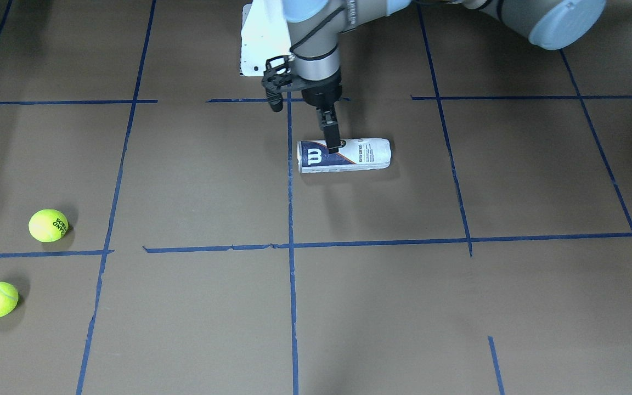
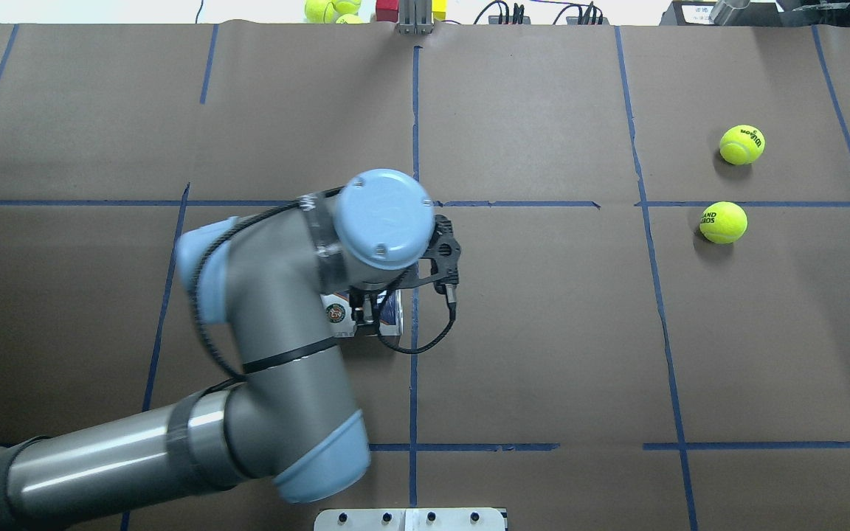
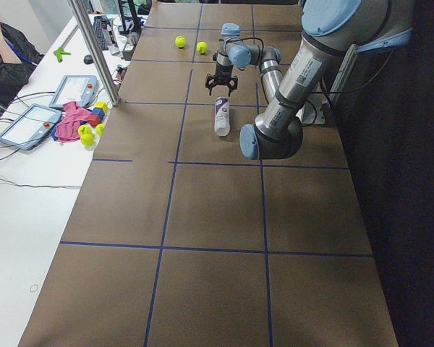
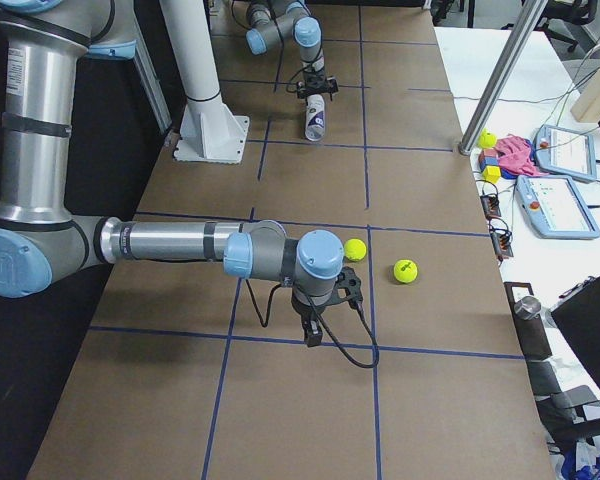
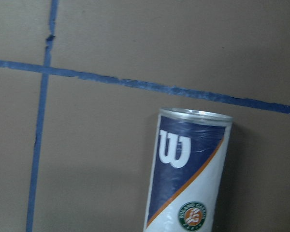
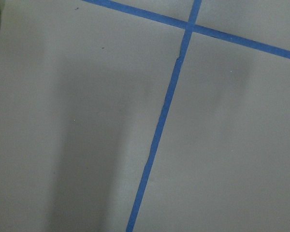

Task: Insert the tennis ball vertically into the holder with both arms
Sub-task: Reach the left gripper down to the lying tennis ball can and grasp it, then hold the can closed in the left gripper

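— Midway along the table (image 1: 184, 164), nearer the robot's edge, the holder (image 1: 361, 154) lies flat; the left gripper (image 1: 332, 145) hangs well above it, spread.
— It could roll or slip (round, slick plastic) when tipped upright. Whether the right gripper (image 4: 313, 335) is spread, I cannot tell.

The left pincer (image 1: 332, 147) points straight down, jaws parted; the right pincer (image 4: 313, 340) also points down.

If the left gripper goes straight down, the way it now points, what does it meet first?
The holder, lying on its side right under the left gripper; how much gap remains is unclear.
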`<state>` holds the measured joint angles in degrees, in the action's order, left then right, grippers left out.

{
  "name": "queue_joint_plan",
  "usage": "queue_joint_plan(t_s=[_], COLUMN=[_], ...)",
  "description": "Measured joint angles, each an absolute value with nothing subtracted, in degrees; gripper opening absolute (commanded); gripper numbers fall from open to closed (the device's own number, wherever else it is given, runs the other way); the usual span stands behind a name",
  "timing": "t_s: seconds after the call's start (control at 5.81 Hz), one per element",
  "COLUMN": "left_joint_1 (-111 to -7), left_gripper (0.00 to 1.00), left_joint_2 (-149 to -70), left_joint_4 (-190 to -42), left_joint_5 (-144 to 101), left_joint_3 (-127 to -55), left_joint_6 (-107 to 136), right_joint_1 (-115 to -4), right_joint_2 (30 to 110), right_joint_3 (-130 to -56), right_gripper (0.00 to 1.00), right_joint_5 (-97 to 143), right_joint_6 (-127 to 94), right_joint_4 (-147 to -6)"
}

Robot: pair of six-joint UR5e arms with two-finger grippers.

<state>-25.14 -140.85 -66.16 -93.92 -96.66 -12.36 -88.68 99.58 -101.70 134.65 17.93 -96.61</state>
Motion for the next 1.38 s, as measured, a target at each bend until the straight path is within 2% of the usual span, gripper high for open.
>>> queue_joint_plan(t_s=[0.17, 0.52, 1.38], left_joint_1=[-24.4, -22.8, -21.2], left_gripper=[0.99, 0.99, 0.98], left_joint_2=[-143.5, -145.2, -145.1], left_joint_4=[-65.4, -65.1, -66.4], left_joint_5=[-92.4, -91.7, -91.9], left_joint_3=[-92.3, -88.0, -84.6], left_joint_6=[-12.6, -12.7, -12.4], right_joint_1=[-88.7, -88.7, -88.7], right_joint_2=[99.6, 99.6, 99.6], right_joint_3=[-101.7, -101.7, -101.6], right_gripper=[1.00, 1.00, 1.00], right_joint_5=[134.6, 134.6, 134.6], right_joint_6=[17.9, 17.9, 17.9], right_joint_4=[-96.6, -96.6, -96.7])
